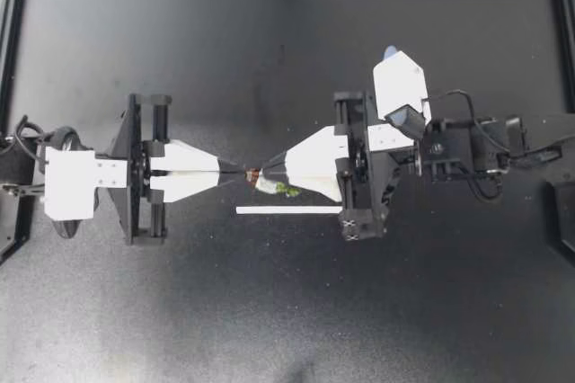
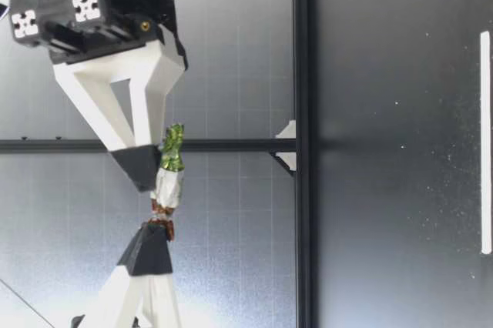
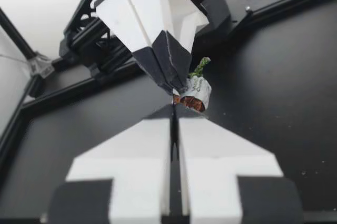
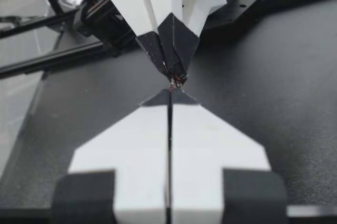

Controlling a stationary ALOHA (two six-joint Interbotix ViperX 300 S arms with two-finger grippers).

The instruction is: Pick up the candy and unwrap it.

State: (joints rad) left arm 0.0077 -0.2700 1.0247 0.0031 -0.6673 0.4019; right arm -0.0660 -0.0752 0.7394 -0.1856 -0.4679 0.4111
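The right gripper (image 1: 266,171), raised off the surface toward the overhead camera, is sitting just right of the frame centre. Its two white fingers are pressing together down to their dark tips. The left gripper (image 1: 239,171) is reaching in from the left of the frame, its fingers likewise closed to a thin slit. The two sets of tips are meeting nose to nose at the centre of the frame.

Both grippers are pinching the small candy in a white wrapper with a green twisted tail and a brown end (image 1: 268,185).

- Low view: the candy (image 2: 168,185) is hanging well above the surface, stretched between the right gripper (image 2: 146,174) and the left gripper (image 2: 156,229). The left gripper is clamping the brown end. The green tail is lying against the dark tip of the right gripper.
- Left wrist view: the candy (image 3: 197,90) is sitting just ahead of the left gripper (image 3: 174,111) and beside the tips of the right gripper (image 3: 176,84).
- Right wrist view: only a reddish-brown scrap of the candy (image 4: 176,81) is showing, between the right gripper (image 4: 169,93) and the left gripper (image 4: 171,71).

A thin white strip (image 1: 289,210) is lying flat on the dark matte surface (image 1: 180,311), just below the grippers in the frame.
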